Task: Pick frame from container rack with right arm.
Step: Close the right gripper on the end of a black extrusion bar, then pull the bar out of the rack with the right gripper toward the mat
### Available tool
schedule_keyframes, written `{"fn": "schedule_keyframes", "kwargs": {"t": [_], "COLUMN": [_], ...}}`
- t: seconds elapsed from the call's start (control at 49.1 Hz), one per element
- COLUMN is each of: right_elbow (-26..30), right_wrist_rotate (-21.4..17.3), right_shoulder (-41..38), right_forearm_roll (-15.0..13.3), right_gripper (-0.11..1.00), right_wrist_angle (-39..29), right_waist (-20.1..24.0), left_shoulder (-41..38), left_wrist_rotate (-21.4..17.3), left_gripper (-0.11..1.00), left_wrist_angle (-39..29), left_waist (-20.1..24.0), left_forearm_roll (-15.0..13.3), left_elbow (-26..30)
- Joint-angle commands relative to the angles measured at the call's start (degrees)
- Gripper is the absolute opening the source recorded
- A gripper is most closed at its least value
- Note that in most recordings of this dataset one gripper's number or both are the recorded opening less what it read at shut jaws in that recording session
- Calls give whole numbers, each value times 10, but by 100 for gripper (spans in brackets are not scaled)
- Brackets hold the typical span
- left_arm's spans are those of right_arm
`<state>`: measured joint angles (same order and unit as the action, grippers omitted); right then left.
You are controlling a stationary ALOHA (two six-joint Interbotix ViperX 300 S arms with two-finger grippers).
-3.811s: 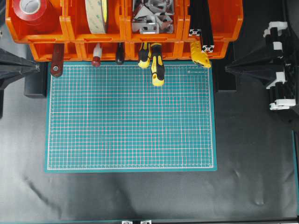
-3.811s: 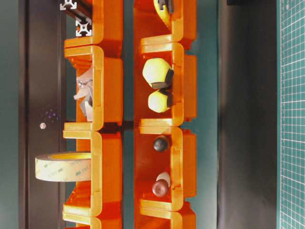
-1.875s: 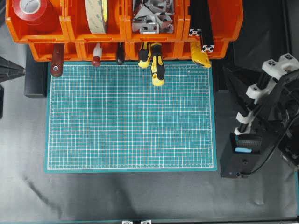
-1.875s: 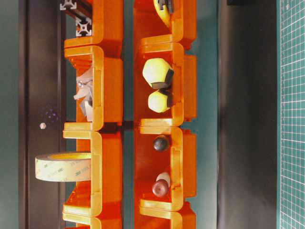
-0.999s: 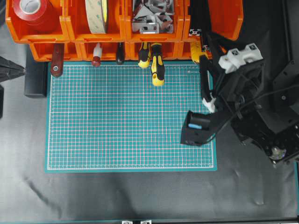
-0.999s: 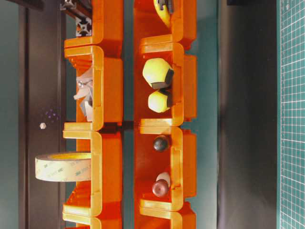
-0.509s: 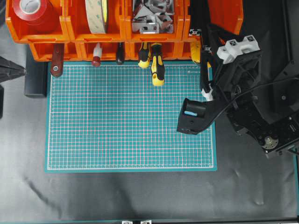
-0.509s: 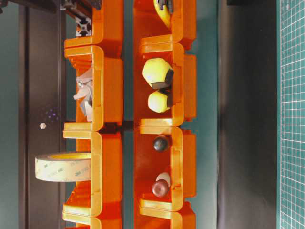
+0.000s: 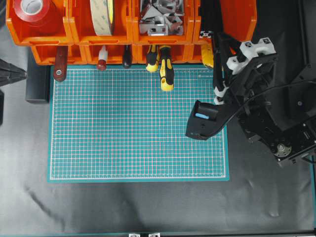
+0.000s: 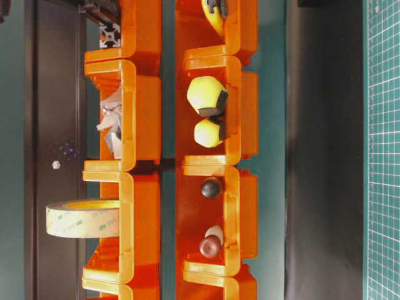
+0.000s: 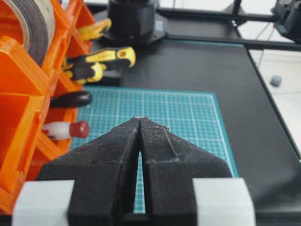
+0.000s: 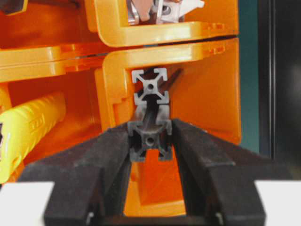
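The orange container rack [image 9: 49, 39] spans the back of the table. Black frames [image 9: 212, 15] lie in its upper right bin, silvery ends [image 9: 206, 34] facing forward. My right gripper [image 9: 218, 43] reaches into that bin. In the right wrist view the gripper [image 12: 150, 134] is open, its fingers on either side of the nearest frame's end [image 12: 149, 141]; more frame ends [image 12: 149, 85] sit behind in the bin [image 12: 207, 94]. In the table-level view the gripper [image 10: 100, 7] covers one end and another frame end [image 10: 109, 35] shows. My left gripper [image 11: 140, 120] is shut and empty at the left edge [image 9: 19, 75].
A green cutting mat [image 9: 138, 123] lies in front of the rack. Yellow-and-black screwdrivers [image 9: 166, 74] stick out of the lower bins over its back edge. The right arm's camera block [image 9: 202, 121] hangs over the mat's right side. A yellow tool [image 12: 28, 127] lies in the lower bin in front of the frame bin.
The right arm swung in from the right side to the rack, and its fingers now flank the frame's end. In the table-level view they now cover one frame end. The left arm has moved slightly to the left.
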<state>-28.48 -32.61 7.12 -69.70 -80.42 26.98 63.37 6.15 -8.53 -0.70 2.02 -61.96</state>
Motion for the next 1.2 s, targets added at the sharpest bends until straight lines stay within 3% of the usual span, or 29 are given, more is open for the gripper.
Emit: {"fn": "schedule_keyframes", "kwargs": {"t": [0.0,0.285,0.509,0.673,0.795,1.182], "right_elbow": [13,31,72,140,192,333], "right_wrist_rotate": [-3,6,51,123,156,163], "right_shoulder": [1,-1,-1,-21,-51,-147], "right_forearm_roll": [-3,-19,-46,-65,-79,-78], "right_gripper": [24,24,24,24,24,24], "right_wrist_angle": [-4,-55,-117,-160,-169,-156], "right_waist": [4,23,62,107,149,248], "left_shoulder": [-3,-2,0,2,6,42], "left_wrist_rotate": [2,2,2,2,2,2], "left_gripper": [0,0,0,0,0,0], "left_wrist_angle": [3,3,2,2,2,-26], "left_waist": [2,2,3,3,3,5], "left_forearm_roll": [2,2,2,2,2,2], "left_elbow": [7,7,7,7,8,22]}}
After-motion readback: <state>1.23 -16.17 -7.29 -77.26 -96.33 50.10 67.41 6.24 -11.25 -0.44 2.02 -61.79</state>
